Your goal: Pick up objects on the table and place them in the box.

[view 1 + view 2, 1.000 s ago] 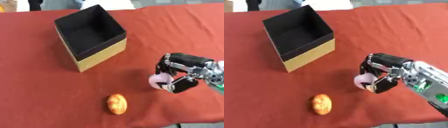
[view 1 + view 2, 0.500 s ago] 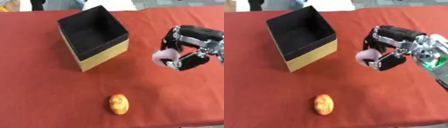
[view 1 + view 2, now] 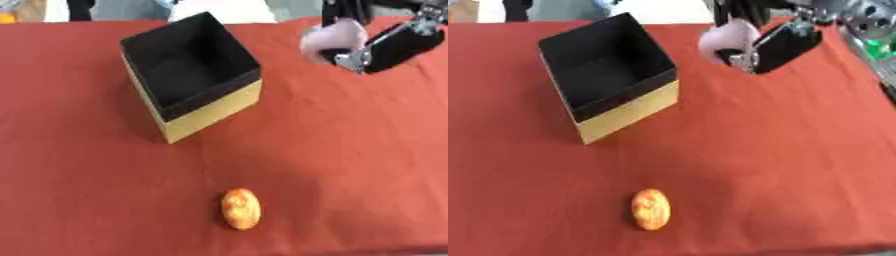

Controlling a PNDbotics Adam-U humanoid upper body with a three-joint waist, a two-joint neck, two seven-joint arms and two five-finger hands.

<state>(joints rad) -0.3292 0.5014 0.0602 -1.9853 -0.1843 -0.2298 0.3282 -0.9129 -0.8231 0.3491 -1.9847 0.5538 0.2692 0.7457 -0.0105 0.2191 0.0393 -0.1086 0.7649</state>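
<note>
Matt red cloth (image 3: 350,150) covers the table; the box (image 3: 188,75) looks like matt card.

No text, label or number can be read anywhere.

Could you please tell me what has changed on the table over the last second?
The right hand, curled round the pale pink object, has lifted it off the red cloth and carried it up and towards the black box. The box and the orange object stayed put.
</note>
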